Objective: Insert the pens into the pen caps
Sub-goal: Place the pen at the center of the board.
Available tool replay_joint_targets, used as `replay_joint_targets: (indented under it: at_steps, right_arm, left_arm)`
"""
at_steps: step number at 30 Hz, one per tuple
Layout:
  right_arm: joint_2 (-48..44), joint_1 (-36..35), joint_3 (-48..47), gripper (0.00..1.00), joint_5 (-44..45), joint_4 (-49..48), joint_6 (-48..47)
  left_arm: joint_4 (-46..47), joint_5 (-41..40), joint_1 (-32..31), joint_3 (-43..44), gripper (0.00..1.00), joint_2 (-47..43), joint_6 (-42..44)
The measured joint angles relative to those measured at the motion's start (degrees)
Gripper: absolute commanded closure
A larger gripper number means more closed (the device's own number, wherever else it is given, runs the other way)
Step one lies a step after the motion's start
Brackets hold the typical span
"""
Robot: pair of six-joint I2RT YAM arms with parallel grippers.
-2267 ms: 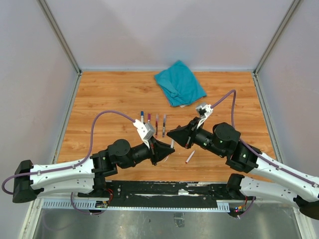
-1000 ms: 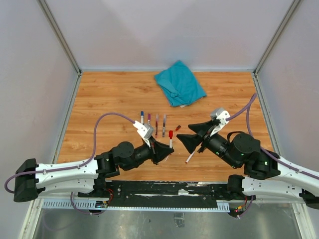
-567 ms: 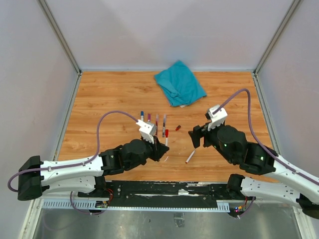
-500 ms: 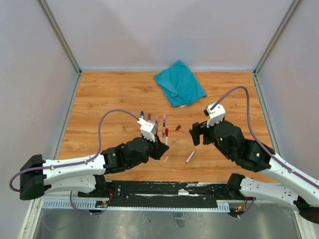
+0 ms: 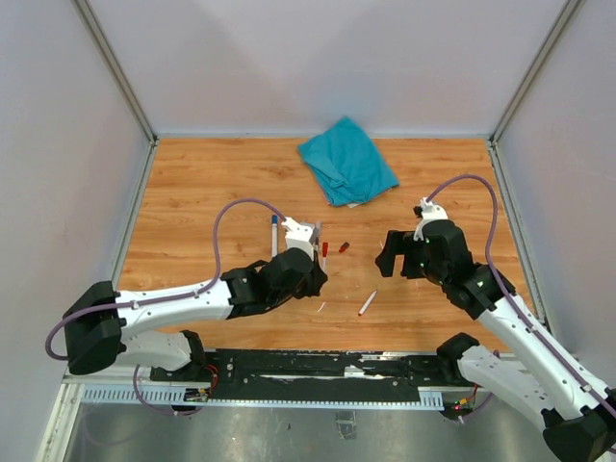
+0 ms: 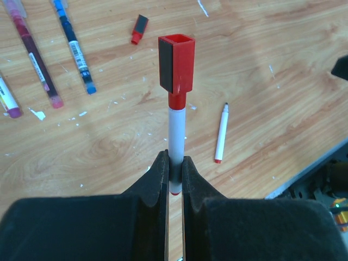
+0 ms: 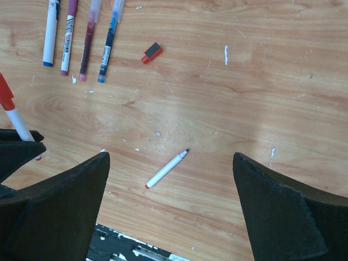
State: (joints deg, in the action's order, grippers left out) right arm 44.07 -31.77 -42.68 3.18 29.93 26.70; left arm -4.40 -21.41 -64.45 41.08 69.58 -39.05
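Pen (image 6: 175, 130), red-capped, upright in left pincer (image 6: 174, 165) grip

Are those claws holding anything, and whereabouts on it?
The left gripper pinches the red-capped pen near its barrel's uncapped end; the right gripper is open, holding nothing.

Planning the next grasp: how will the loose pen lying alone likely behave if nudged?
The loose pen looks thin and round, so a nudge would probably roll it across the smooth table. Its straight barrel suggests it is stiff and light, so likely easy to lift.
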Motion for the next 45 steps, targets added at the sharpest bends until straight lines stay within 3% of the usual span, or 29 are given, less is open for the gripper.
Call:
replay_joint_targets:
  at_steps: [12, 21, 24, 34, 45]
  right_arm:
    - [2.97, 0.04, -0.02, 0.01, 1.55, 7.37, 7.91]
    - [-6.75, 0.04, 2.32, 0.01, 2.34, 8.13, 7.8]
    - [-9.03, 0.07, 3.28, 0.01, 2.4, 8.31, 7.8]
    - [-9.68, 0.07, 4.81, 0.0, 2.38, 9.18, 7.82]
    - [-9.79, 0.07, 5.2, 0.0, 2.38, 9.4, 7.82]
  left_arm:
    - [-3.5, 0.31, 7.06, 10.97, 0.99, 14.93, 1.09]
    - [-9.2, 1.22, 11.3, 24.2, 0.99, 32.3, 3.08]
    - [-11.04, 1.6, 12.0, 27.98, 0.91, 36.37, 3.26]
    - [-14.86, 1.81, 13.38, 32.22, 0.89, 42.51, 3.23]
    - [-15.19, 2.47, 13.7, 32.89, 0.77, 42.99, 3.06]
